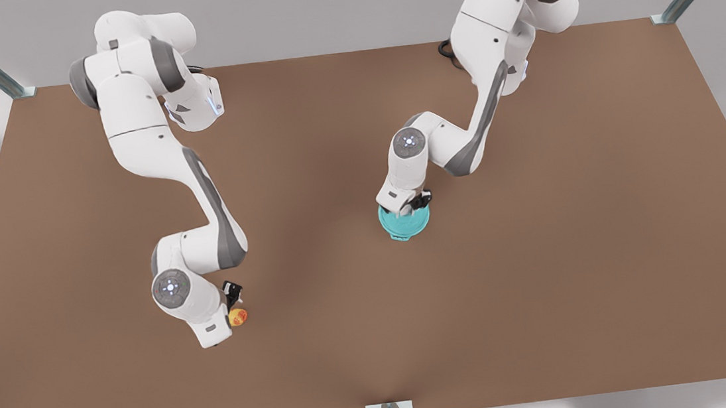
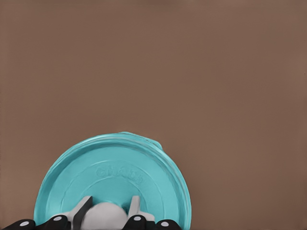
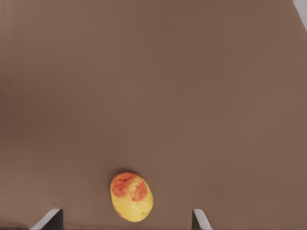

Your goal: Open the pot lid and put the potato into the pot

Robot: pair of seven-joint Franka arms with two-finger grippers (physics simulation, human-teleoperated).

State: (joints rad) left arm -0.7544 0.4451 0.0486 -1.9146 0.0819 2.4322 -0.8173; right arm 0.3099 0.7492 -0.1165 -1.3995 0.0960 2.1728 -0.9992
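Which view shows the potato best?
The right wrist view: the potato lies whole and unobstructed on the table, its red blotches plain, between the open right pincer's fingertips. In the front view it is a tiny lump beside that pincer. The left wrist view has the left pincer at the pot lid's knob.

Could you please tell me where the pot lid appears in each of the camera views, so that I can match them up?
Front view: the pot lid lies on the pot, a little right of centre, under the left gripper.
Left wrist view: the lid is close up, the fingers either side of its white knob.
Right wrist view: not in it; the potato lies there.
Shared landmark: the brown tabletop.
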